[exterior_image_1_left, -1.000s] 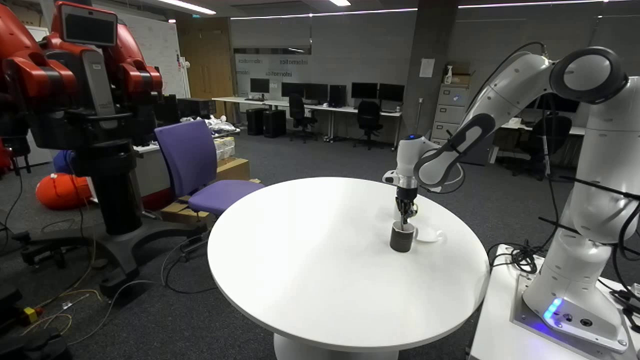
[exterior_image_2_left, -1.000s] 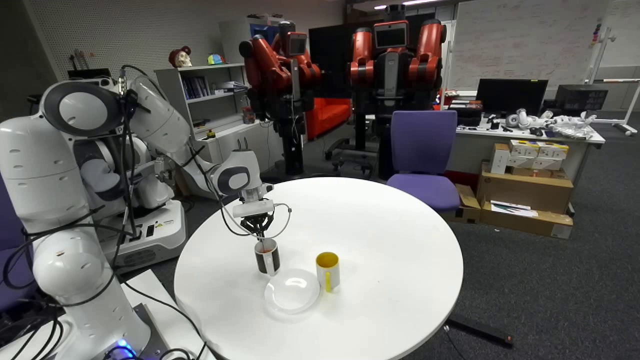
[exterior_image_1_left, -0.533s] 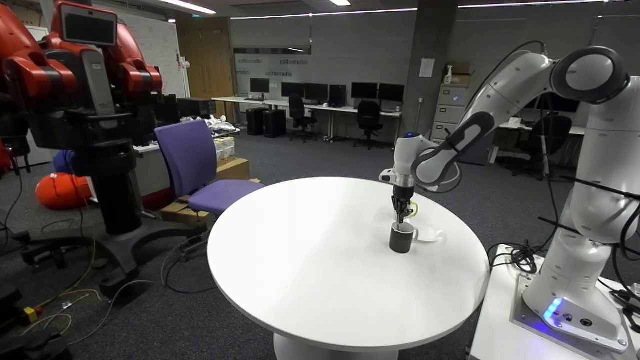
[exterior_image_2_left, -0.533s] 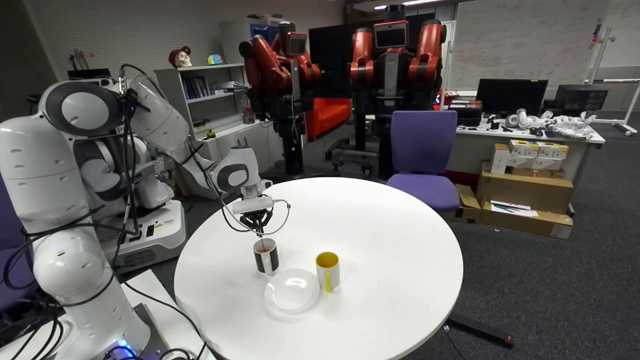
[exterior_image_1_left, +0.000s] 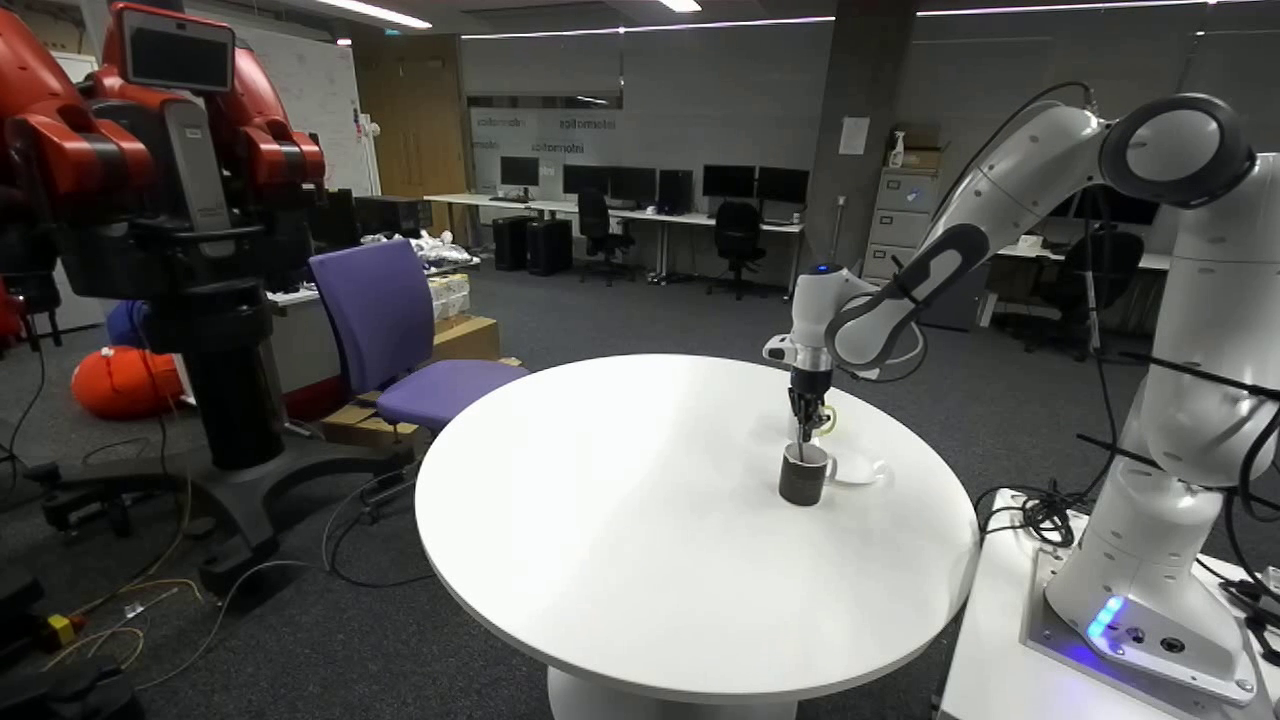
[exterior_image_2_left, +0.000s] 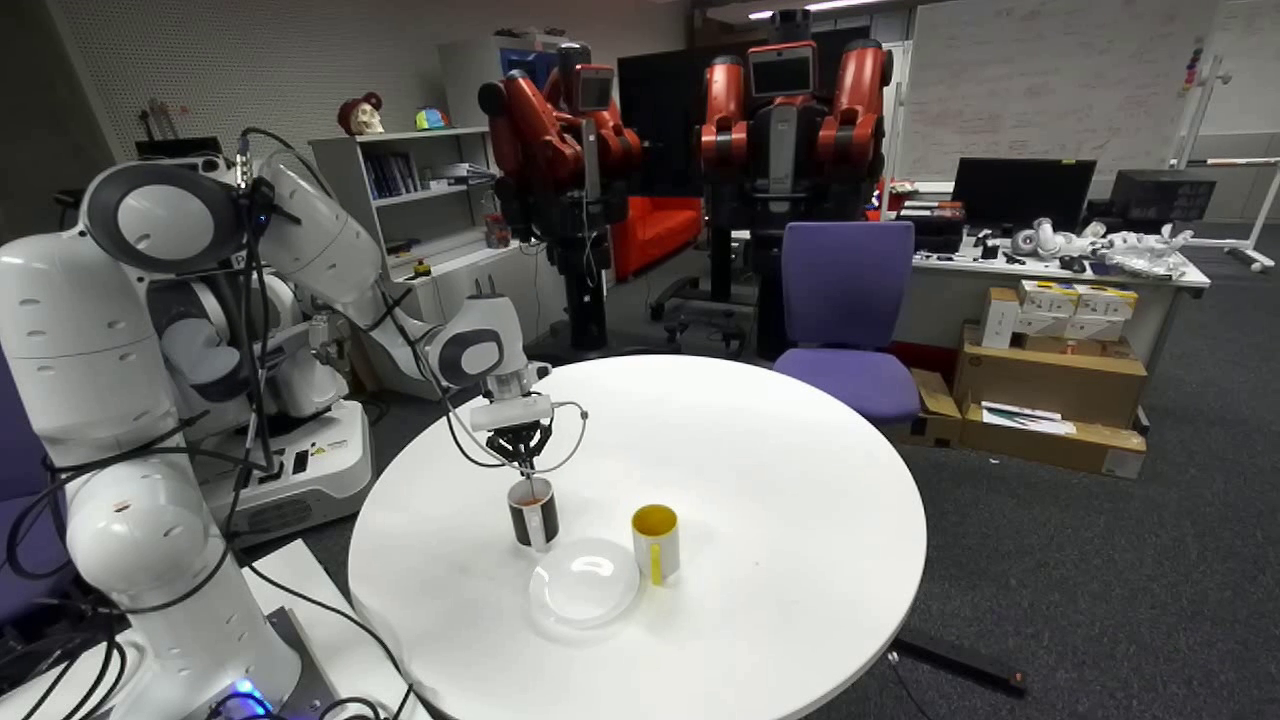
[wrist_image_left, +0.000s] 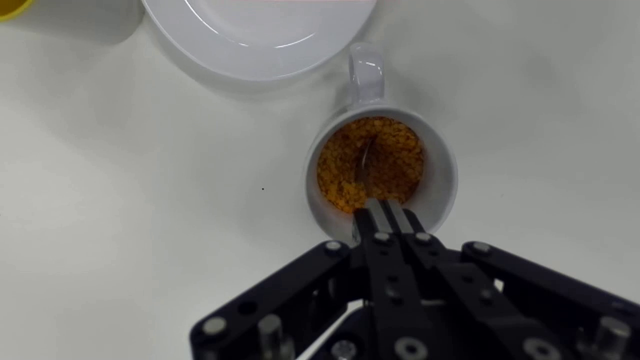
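Shifted slightly sideways since a moment ago, the gripper (wrist_image_left: 384, 204) hangs above the mug (exterior_image_1_left: 801, 484), clamped on a spoon (wrist_image_left: 365, 164) dipping into orange grains (wrist_image_left: 333, 167) inside.

Arm (exterior_image_1_left: 1035, 180), one, white with dark joint covers; elbow (exterior_image_1_left: 1178, 148) bends high; forearm (exterior_image_1_left: 1000, 205) slopes downward; wrist (exterior_image_1_left: 815, 310), near vertical; pincer (wrist_image_left: 384, 206), black, points down; its slim fingers (wrist_image_left: 376, 216) clenched side by side; base light (exterior_image_1_left: 1105, 617) glows blue.
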